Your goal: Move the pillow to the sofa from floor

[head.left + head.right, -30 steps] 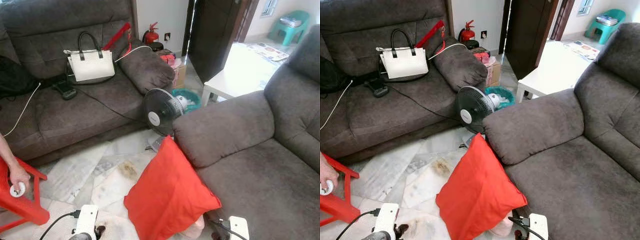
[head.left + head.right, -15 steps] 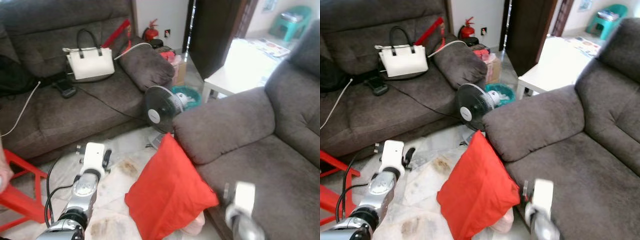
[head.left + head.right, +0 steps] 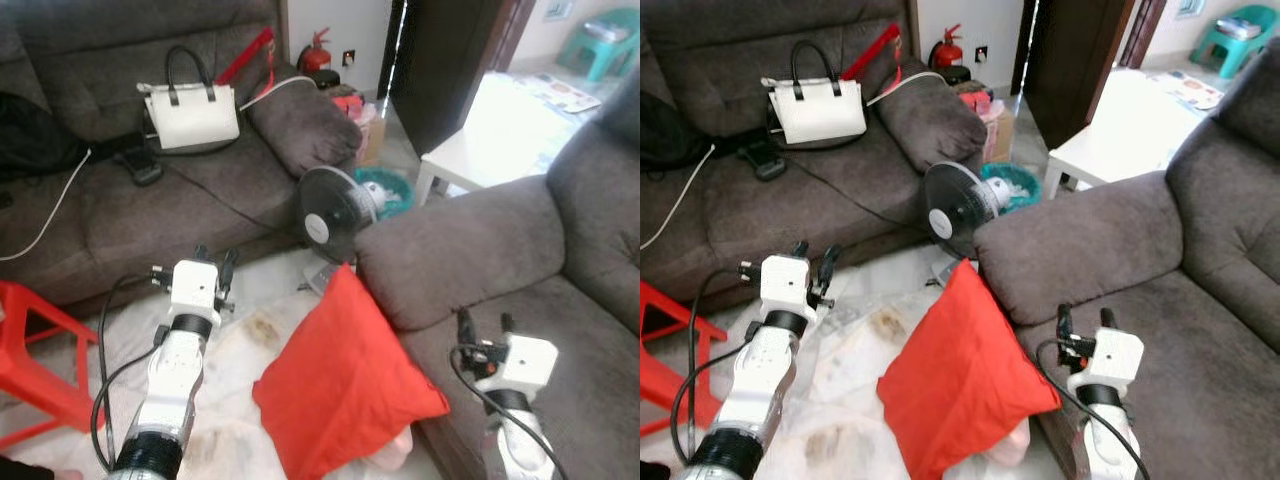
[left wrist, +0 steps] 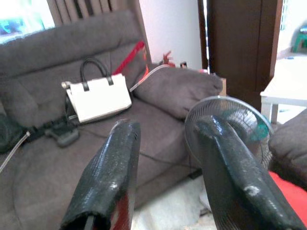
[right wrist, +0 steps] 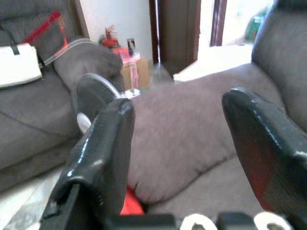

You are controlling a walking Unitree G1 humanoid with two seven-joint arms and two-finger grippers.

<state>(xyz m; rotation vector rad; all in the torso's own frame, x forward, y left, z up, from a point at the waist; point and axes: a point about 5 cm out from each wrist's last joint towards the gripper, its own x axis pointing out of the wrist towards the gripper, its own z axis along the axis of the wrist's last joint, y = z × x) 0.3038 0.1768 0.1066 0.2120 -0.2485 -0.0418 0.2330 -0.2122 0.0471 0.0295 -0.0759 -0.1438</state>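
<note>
A: Where's the pillow [image 3: 345, 385] rn?

B: On the floor [image 3: 255, 335], propped on edge vs. the front of the near sofa [image 3: 560, 330], one corner up by the armrest [image 3: 455, 245]. Long axis runs diagonal, low corner toward the robot, high corner toward the fan [image 3: 332, 212].

A: Claws?

B: Both raised, both wide, nothing held. Right claw [image 3: 484, 327] hovers over the near sofa's seat edge, just beside the pillow's right corner. Left claw [image 3: 214, 268] is out over the floor, well apart from the pillow's left edge.

A: So which arm's nearer?

B: Right, clearly. The pillow lies down and to the left of that claw, between the two arms. The left would need to swing in toward the red fabric to pinch from the other side.

A: Wrist cams?

B: Left wrist: black fingers [image 4: 112, 167] spread, fan head behind the right-hand one further off. Right wrist: fingers apart, armrest ahead, sliver of red low down.

A: And beyond?

B: The far sofa [image 3: 110, 215], w/ a white handbag [image 3: 192, 112] on it, and a white table [image 3: 480, 160] by the door. Seat beside the right claw looks the likely drop spot, imo.
</note>
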